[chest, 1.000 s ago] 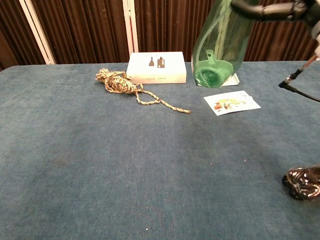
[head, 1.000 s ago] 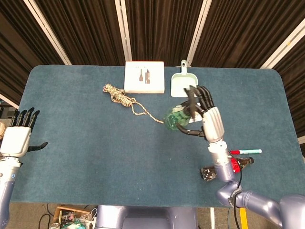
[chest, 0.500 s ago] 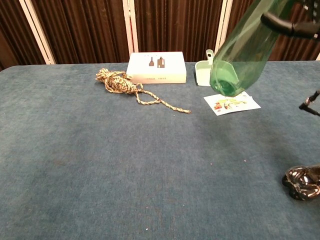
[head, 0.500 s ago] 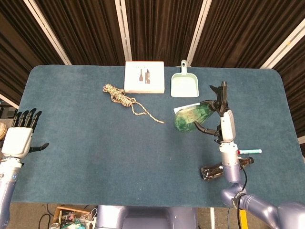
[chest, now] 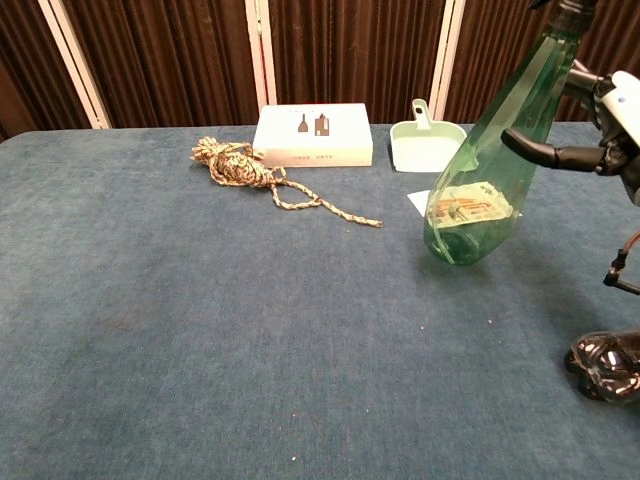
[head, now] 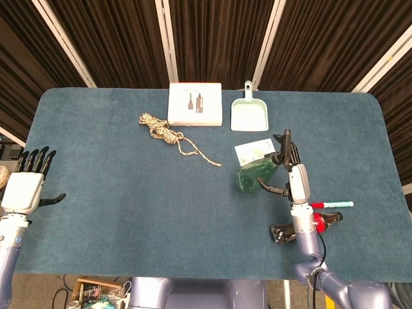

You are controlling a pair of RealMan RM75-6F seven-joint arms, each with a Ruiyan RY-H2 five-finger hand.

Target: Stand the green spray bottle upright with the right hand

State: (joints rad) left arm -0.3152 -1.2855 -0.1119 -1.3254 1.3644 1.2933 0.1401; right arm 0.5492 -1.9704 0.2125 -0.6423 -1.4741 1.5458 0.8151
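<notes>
Right of centre in the chest view, the translucent green plastic spray bottle (chest: 487,176) leans with its base at the blue carpeted tabletop (chest: 200,330), neck tilted toward the upper right. The right robot hand (chest: 600,125) grips its neck, only the thumb across the front. At the far left edge of the head view, the left robot hand (head: 26,187) rests spread, holding nothing.
</notes>
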